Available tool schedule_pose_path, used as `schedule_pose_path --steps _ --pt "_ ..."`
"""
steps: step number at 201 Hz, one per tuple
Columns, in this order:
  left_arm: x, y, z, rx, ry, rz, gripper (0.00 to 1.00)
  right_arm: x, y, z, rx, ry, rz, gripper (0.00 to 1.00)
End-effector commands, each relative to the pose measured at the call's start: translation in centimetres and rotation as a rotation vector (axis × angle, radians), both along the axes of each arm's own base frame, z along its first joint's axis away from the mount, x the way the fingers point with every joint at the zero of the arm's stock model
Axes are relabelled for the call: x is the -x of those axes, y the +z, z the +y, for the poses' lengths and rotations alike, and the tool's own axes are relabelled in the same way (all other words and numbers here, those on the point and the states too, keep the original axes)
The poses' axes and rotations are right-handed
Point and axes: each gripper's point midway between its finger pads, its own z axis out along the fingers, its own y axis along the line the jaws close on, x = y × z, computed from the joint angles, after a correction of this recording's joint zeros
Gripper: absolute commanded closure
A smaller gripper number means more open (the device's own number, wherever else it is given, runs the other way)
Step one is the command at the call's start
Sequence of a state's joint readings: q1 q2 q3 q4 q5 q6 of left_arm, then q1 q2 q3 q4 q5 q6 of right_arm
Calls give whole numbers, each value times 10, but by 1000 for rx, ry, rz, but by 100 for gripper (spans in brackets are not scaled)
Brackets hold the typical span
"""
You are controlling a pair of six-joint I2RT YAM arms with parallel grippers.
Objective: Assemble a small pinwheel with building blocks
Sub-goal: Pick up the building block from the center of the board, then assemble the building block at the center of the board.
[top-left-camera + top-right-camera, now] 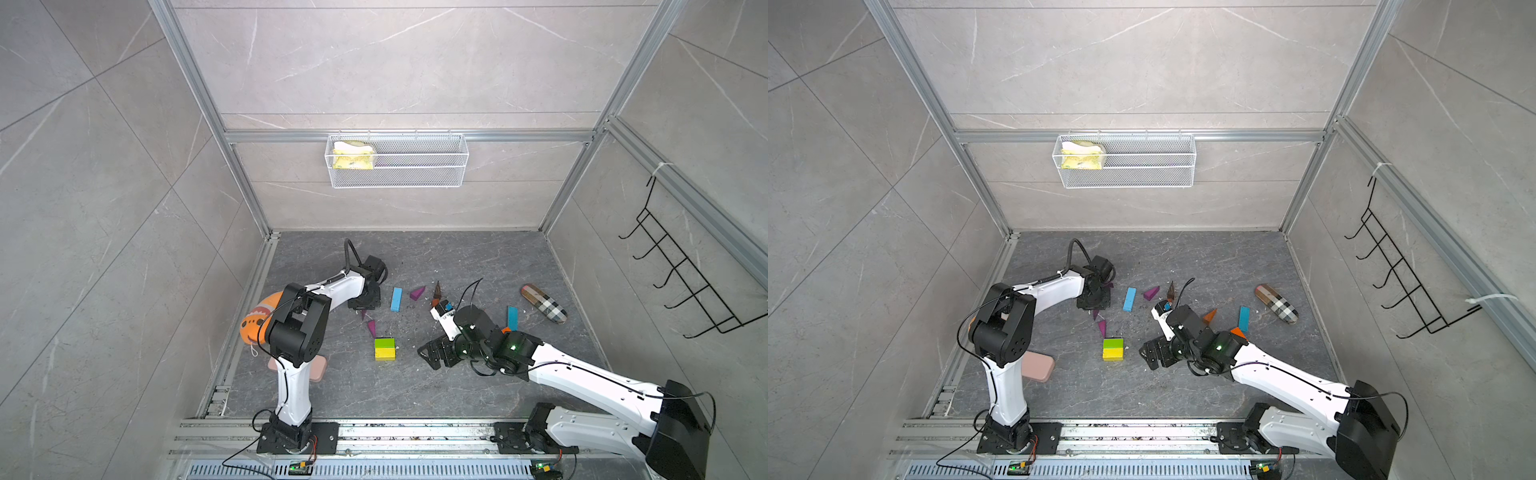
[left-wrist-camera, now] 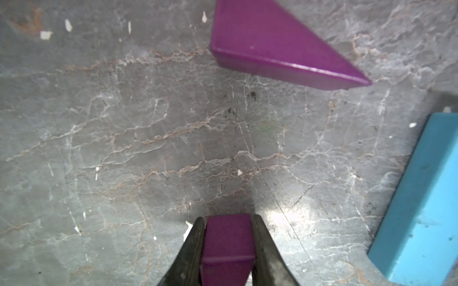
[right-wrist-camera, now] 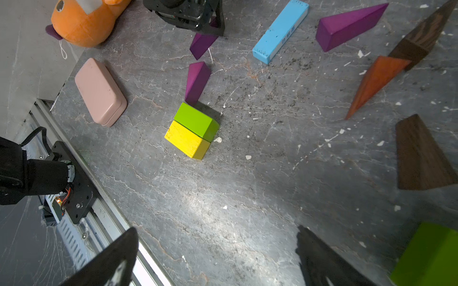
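Purple wedge [image 2: 228, 247] is pinched between the jaws of the left gripper [image 2: 228, 219]. The right gripper [image 3: 217, 229] is seen spread wide above the tabletop [image 3: 223, 185].

On the stone table [image 1: 457, 257], a green brick [image 1: 384, 343] lay flush against a yellow brick [image 1: 385, 353]. One purple wedge [image 1: 372, 327] lay just behind them; another purple wedge [image 1: 417, 293] sat between a blue bar [image 1: 396, 299] and a brown wedge [image 1: 437, 289]. The left gripper [image 1: 365, 305] pointed down beside that bar, a third purple wedge [image 1: 363, 313] peeking from beneath it. The right gripper [image 1: 429, 356] hung beside the bricks, jaws apart. A second blue bar [image 1: 512, 318] lay near the plaid pouch [image 1: 544, 308].
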State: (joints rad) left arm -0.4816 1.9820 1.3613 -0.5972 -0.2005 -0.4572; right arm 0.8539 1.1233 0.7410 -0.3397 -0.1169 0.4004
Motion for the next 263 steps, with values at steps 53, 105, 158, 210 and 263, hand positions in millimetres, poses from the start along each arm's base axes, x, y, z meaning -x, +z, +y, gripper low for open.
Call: schedule_pose_path --steps 53,105,158,210,263 --pt "13 86 -63 116 -330 -209 79 10 8 -31 -72 -91 -16 0" --pt "65 88 -127 127 -556 -212 79 23 -1 -56 -65 -146 -12 0" --pt "84 63 -137 82 -625 -164 79 32 -7 -64 -86 -160 -1 0" --pt "86 53 -143 74 -681 -159 79 34 -11 -66 -71 -153 2 0" --pt "84 35 -145 54 -683 -123 79 32 -13 -64 -57 -145 5 0"
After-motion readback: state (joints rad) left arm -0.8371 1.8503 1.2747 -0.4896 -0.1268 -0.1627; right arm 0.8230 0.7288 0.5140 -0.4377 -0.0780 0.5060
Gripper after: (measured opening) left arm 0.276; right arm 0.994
